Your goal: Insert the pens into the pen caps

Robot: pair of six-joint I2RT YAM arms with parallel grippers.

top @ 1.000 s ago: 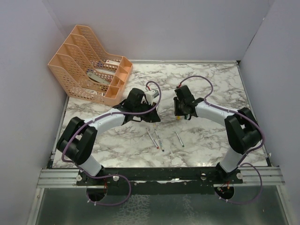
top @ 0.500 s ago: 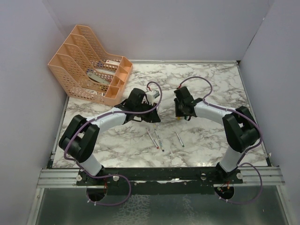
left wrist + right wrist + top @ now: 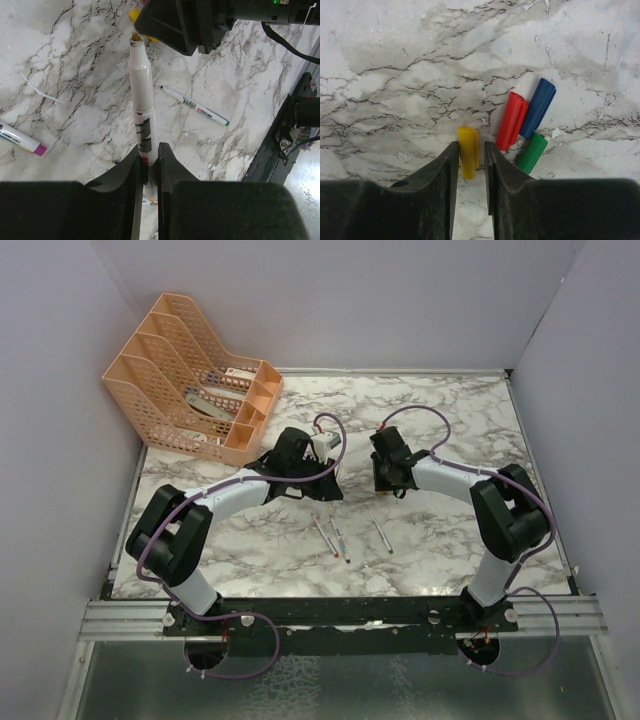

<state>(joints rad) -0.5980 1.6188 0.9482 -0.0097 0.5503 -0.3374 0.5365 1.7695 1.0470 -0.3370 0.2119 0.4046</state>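
My left gripper (image 3: 148, 152) is shut on a white pen (image 3: 140, 85), held above the table with its yellowish tip pointing toward the right gripper (image 3: 388, 485). In the right wrist view, my right gripper (image 3: 470, 145) stands open, low over the marble, astride a yellow pen cap (image 3: 468, 137) lying on the table. There is a small gap on the cap's right side. Red (image 3: 512, 120), blue (image 3: 538, 106) and green (image 3: 531, 152) pen caps lie clustered just right of it. Three more pens (image 3: 340, 538) lie on the table nearer the arm bases.
An orange tiered file tray (image 3: 190, 380) with pale objects stands at the back left. A green-tipped pen (image 3: 195, 105) and a purple-tipped pen (image 3: 20, 140) lie loose on the marble below the left gripper. Grey walls enclose the table.
The right arm's elbow has drifted slightly left and the right gripper has sunk a little toward the table. The left arm and its pen have barely moved.
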